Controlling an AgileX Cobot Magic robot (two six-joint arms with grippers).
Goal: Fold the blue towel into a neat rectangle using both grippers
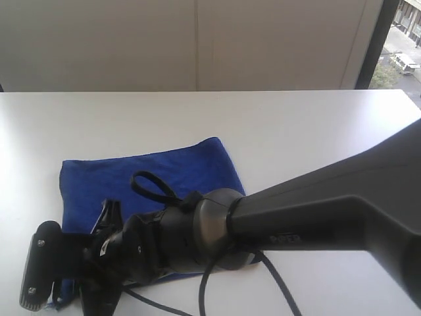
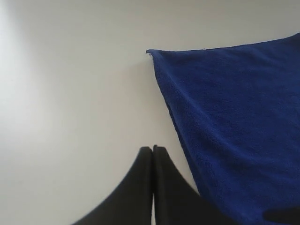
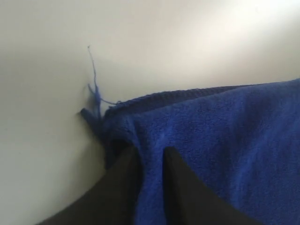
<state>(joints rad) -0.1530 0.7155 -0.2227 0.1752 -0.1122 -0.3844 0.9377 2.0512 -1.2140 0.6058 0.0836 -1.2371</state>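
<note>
The blue towel (image 1: 151,171) lies spread on the white table, left of centre. My right arm (image 1: 316,204) reaches across from the right and covers the towel's near edge; its fingertips are hard to make out there. In the right wrist view my right gripper (image 3: 151,152) is closing its two black fingers on a ridge of the towel (image 3: 225,131), close to a corner with a loose blue thread (image 3: 93,79). In the left wrist view my left gripper (image 2: 153,149) is shut and empty, over bare table just beside an edge of the towel (image 2: 234,117).
The white table (image 1: 296,125) runs back to a pale wall. A black cable (image 1: 276,283) trails from the right arm across the table's near side. A window strip shows at the far right.
</note>
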